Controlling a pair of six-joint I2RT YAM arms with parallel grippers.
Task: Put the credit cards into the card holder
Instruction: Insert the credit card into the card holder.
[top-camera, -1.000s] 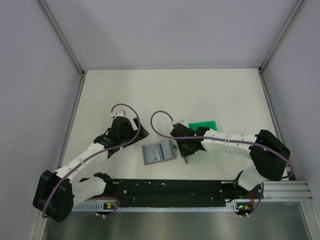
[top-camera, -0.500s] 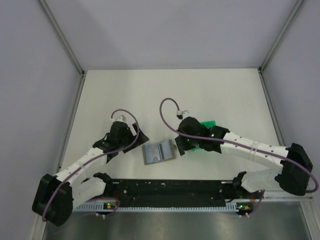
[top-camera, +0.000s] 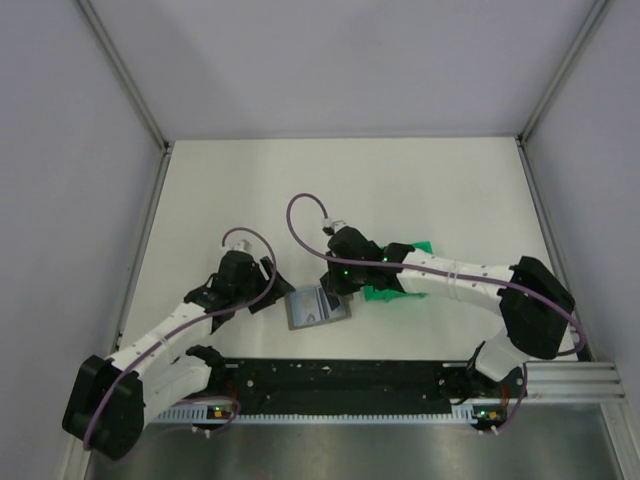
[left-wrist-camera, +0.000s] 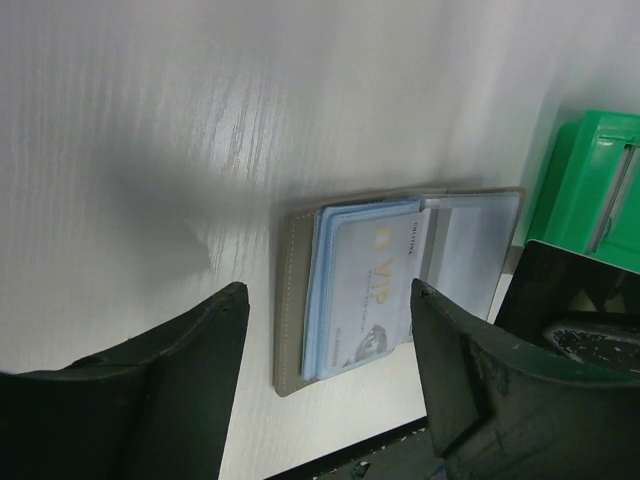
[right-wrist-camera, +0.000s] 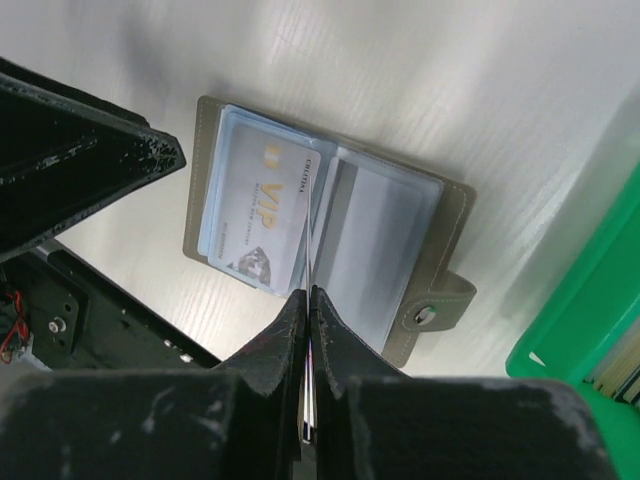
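The right pincer (right-wrist-camera: 308, 293) has its black jaws pressed together on a thin grey card (right-wrist-camera: 307, 410). The right wrist view shows this card only edge-on, as a pale sliver between the pads, so its face cannot be read. From overhead the card is hidden beneath the wrist, which also covers one corner of the flat taupe-grey card holder (top-camera: 318, 308). The bright green plastic tray (top-camera: 422, 247) is mostly masked by the right arm (top-camera: 460, 282) overhead. Both wrist views cut it off at the frame edge, so what it contains is hard to make out.

The left pincer (left-wrist-camera: 328, 293) stands with its matte black jaws well apart and nothing between them. In its own view the jaws frame the holder, but whether they touch anything cannot be told.

The card holder lies open on the white, finely grained worktop (left-wrist-camera: 150, 120), near the front edge between the two arms and just beside the green tray. It is rectangular with rounded corners and a stitched fabric border, and it has glossy clear plastic sleeves (right-wrist-camera: 375, 245) inside. A short closing tab (right-wrist-camera: 432, 312) with a round metal snap sticks out from one side. One sleeve holds a pale card (right-wrist-camera: 258, 215) printed "VIP" in gold, and the neighbouring sleeve shows only bluish plastic. In the right wrist view the closed tips sit over the fold between the sleeves.
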